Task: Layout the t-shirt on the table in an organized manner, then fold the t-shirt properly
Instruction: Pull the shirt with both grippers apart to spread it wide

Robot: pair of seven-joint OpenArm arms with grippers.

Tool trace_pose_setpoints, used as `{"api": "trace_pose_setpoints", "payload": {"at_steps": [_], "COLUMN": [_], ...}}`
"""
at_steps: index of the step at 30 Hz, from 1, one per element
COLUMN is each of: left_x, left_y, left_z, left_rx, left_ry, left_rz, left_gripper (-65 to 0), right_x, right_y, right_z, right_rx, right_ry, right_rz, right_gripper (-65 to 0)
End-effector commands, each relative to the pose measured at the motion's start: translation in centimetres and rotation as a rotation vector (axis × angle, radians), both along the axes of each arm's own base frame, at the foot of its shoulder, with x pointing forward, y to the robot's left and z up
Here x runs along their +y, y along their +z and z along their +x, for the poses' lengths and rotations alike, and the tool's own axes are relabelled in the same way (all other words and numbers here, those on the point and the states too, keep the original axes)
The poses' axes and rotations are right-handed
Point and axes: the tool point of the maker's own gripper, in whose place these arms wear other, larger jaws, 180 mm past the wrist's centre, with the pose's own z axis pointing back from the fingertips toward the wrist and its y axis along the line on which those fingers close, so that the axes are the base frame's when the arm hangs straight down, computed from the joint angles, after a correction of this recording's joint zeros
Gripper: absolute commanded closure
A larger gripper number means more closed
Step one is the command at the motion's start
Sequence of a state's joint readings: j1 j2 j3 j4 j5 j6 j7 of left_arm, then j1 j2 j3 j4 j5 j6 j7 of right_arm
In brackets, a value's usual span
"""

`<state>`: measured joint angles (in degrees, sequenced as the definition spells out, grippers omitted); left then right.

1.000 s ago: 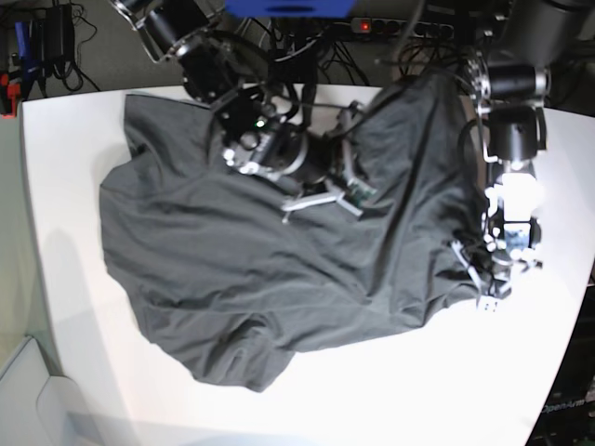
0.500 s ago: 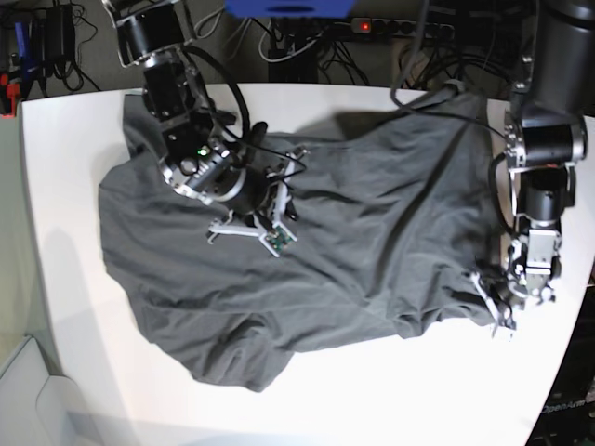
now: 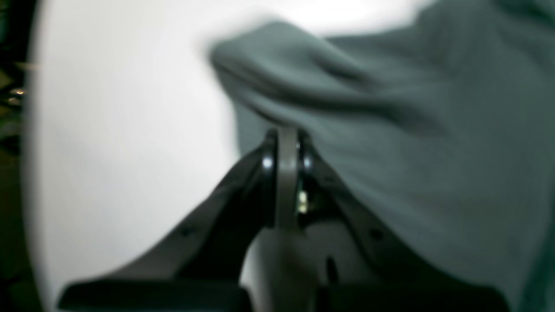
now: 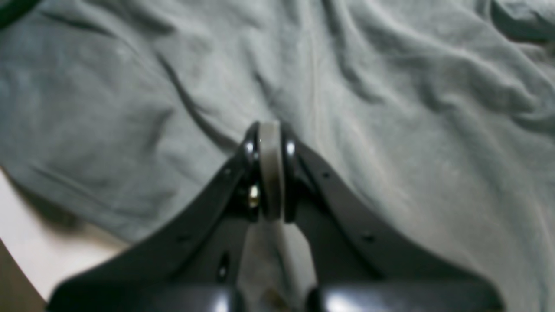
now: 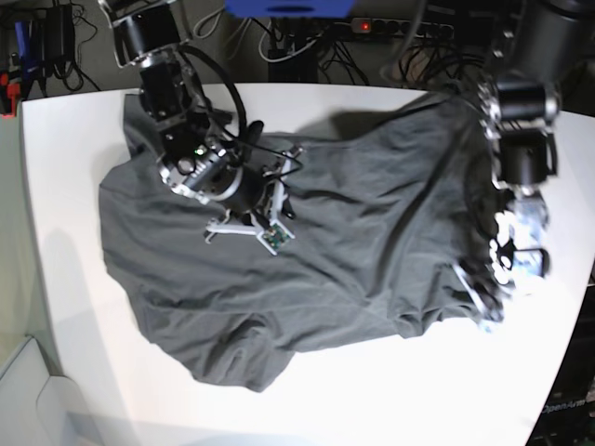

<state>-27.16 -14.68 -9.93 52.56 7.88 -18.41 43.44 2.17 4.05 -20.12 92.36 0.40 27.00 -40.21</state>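
Note:
The dark grey t-shirt (image 5: 344, 242) lies spread but wrinkled across the white table (image 5: 372, 390), one rumpled lobe at the front. My right gripper (image 5: 246, 226) hovers over the shirt's left-centre part. In the right wrist view this gripper (image 4: 269, 130) is shut with its tips against creased cloth (image 4: 390, 108); whether fabric is pinched I cannot tell. My left gripper (image 5: 483, 302) sits at the shirt's right edge, where folds bunch toward it. In the left wrist view it (image 3: 287, 132) is shut, and a raised fold of the shirt (image 3: 390, 130) rises from its tips over bare table (image 3: 130, 130).
Cables and a power strip (image 5: 390, 26) run behind the table's far edge. The table's right edge (image 5: 581, 307) is close beside the left gripper. A pale bin-like corner (image 5: 19, 390) stands off the table at the front left.
Over the second, the right arm swept from the shirt's middle to its left, then held. The top stayed bunched. The left gripper shifted slightly inward, and the shirt's right edge came with it.

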Motion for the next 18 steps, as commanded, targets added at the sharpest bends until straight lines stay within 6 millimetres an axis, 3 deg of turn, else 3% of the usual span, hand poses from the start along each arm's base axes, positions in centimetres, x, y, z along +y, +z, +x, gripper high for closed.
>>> {"api": "trace_pose_setpoints", "payload": {"at_steps": [1, 3, 6, 10, 18], "left_x": [-0.2, -2.1, -3.7, -3.3, 4.3], "left_y": [0.5, -1.2, -1.6, -2.7, -2.6], "left_z": [0.4, -0.5, -0.3, -0.3, 1.1], "left_rx": [-0.031, -0.023, -0.055, -0.032, -0.089], "left_ry": [-0.002, -0.018, -0.034, -0.024, 0.06], "left_rz": [0.001, -0.032, -0.064, -0.073, -0.052], "left_gripper": [-0.4, -0.4, -0.4, -0.4, -0.4], "right_x": [0.2, 0.1, 0.0, -0.7, -2.3], "right_y": [1.4, 1.4, 1.4, 1.2, 1.1], "right_z": [0.9, 0.9, 1.0, 1.0, 1.5], "right_rx": [-0.044, -0.044, -0.046, -0.047, -0.059], "right_ry": [0.001, 0.001, 0.001, 0.0, -0.006], "right_rz": [0.025, 0.024, 0.019, 0.002, -0.037], "right_gripper": [0.0, 0.0, 0.0, 0.0, 0.0]}}
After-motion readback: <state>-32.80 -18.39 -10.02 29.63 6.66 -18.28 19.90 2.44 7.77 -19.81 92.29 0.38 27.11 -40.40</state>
